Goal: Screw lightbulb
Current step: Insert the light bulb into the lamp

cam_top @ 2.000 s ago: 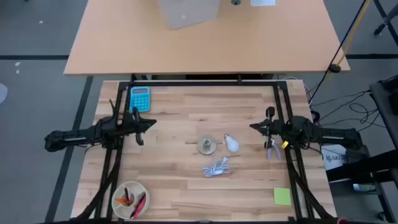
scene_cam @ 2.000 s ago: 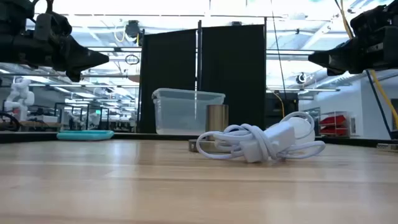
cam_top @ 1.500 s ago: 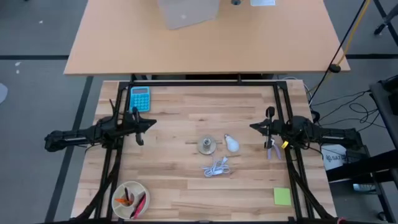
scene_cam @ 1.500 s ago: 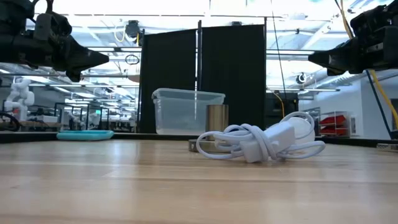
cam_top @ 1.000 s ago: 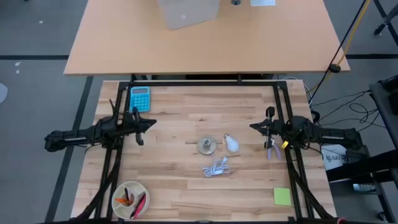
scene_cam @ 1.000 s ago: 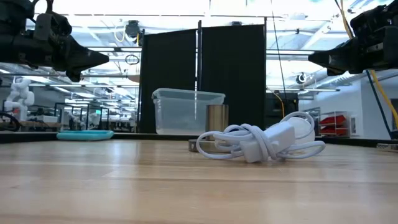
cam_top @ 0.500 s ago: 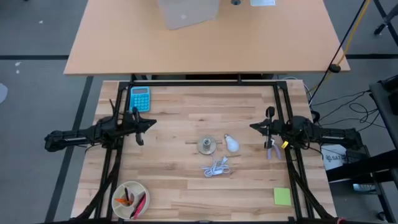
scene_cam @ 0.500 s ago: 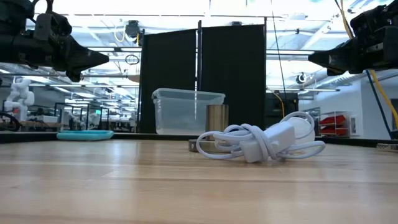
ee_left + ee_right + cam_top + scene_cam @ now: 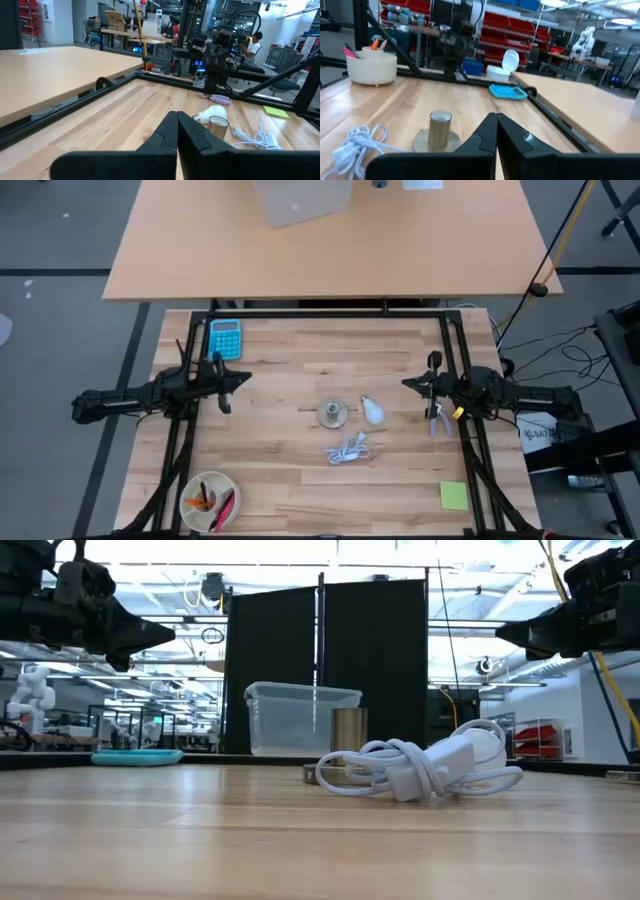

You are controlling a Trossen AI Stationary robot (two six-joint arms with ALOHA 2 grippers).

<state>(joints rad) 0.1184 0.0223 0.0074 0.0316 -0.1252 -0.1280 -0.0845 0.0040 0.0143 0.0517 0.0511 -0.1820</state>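
The white lightbulb lies on its side on the wooden table, just right of the grey metal socket; it also shows in the left wrist view. A white coiled cable lies nearer the front. My left gripper hovers shut above the table's left side. My right gripper hovers shut above the right side. Both are empty and well apart from the bulb.
A blue calculator lies at the far left. A round bowl of pens stands at the near left. A green sticky note lies at the near right, purple-handled pliers by the right arm.
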